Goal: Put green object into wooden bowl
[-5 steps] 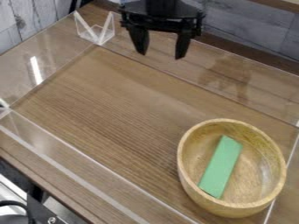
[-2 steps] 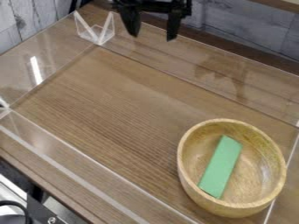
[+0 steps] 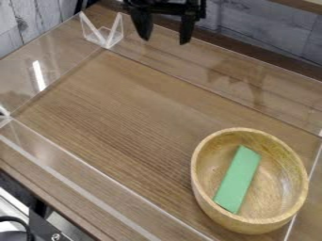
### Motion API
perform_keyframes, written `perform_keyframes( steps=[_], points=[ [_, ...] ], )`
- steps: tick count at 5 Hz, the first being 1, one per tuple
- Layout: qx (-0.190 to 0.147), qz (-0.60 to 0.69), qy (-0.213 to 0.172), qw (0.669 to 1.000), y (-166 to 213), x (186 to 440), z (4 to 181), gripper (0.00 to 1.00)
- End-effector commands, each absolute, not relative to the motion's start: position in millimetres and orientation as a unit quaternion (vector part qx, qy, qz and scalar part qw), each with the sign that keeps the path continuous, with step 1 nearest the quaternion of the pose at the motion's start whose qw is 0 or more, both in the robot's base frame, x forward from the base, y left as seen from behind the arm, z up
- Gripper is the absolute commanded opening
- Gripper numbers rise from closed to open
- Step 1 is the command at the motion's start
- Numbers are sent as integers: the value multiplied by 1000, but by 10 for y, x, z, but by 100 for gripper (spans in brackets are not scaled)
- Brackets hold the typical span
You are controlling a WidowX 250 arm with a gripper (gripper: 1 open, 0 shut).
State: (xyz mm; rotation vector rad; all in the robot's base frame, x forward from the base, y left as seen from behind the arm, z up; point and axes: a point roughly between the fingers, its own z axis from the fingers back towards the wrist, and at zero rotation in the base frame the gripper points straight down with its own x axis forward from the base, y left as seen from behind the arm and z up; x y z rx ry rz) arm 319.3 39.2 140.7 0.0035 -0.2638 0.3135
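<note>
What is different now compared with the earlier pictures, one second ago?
The claw, open and empty, has moved up and to the left in the picture, toward the far edge of the table. It took hold of nothing and let go of nothing. The green object lies in the wooden bowl as before; neither has shifted.

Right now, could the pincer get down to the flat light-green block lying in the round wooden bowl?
Probably yes. The pincer is open and holds nothing, the flat light-green block lies uncovered in the round wooden bowl, and bare tabletop lies between them.
</note>
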Motion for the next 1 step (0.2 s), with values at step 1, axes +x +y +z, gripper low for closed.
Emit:
perform_keyframes(
  steps=[1],
  points=[
    [2,150,-149,977,398,3272,1450,100]
  ],
)
